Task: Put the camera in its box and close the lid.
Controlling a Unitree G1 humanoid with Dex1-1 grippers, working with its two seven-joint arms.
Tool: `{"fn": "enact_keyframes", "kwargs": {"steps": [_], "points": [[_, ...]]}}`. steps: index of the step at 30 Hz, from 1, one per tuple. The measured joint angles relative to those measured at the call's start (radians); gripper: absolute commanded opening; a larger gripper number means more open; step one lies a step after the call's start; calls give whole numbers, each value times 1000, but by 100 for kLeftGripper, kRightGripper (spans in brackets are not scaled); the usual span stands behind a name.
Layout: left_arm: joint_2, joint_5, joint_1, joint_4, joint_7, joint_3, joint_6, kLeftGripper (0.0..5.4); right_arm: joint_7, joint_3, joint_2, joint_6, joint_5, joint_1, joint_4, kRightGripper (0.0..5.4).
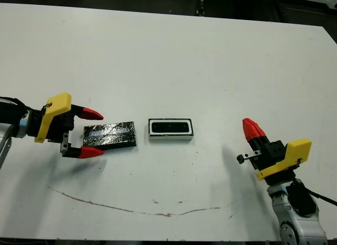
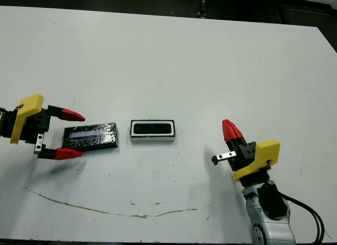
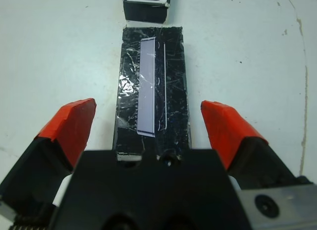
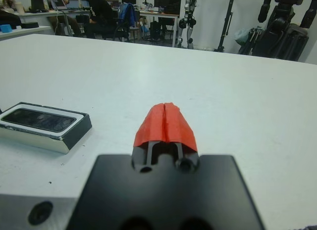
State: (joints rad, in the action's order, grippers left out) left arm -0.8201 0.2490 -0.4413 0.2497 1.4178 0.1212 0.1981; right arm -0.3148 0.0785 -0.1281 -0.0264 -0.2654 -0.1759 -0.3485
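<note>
At lower left of the frame, the left claw [image 1: 91, 133] stands wide open, its red fingers [image 3: 69, 126] flanking the near end of the lid [image 1: 110, 134], not touching it. Lid lies flat on the white desk [image 1: 174, 60]. Just right of it, apart, sits the box [image 1: 170, 130] with the camera [image 4: 38, 119] inside, uncovered. At lower right, the right claw [image 1: 251, 128] is closed, empty, well apart.

Camera [image 1: 170, 127] in box [image 1: 170, 137]; lid [image 1: 110, 135] beside.
</note>
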Motion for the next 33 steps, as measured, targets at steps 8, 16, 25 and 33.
{"fn": "enact_keyframes", "kwargs": {"steps": [8,16,25,33], "points": [[0,3,0,-2,-1,1,89,540,0,0,-2,0,0,0,-1,1],[-1,0,0,-28,-27,0,108,540,0,0,-2,0,-3,0,-1,1],[-3,-9,10,-63,-65,1,140,540,-1,0,-4,0,-8,0,0,1],[-8,-31,32,-120,-112,2,155,440,1,1,-9,-18,-10,-3,-5,0]]}}
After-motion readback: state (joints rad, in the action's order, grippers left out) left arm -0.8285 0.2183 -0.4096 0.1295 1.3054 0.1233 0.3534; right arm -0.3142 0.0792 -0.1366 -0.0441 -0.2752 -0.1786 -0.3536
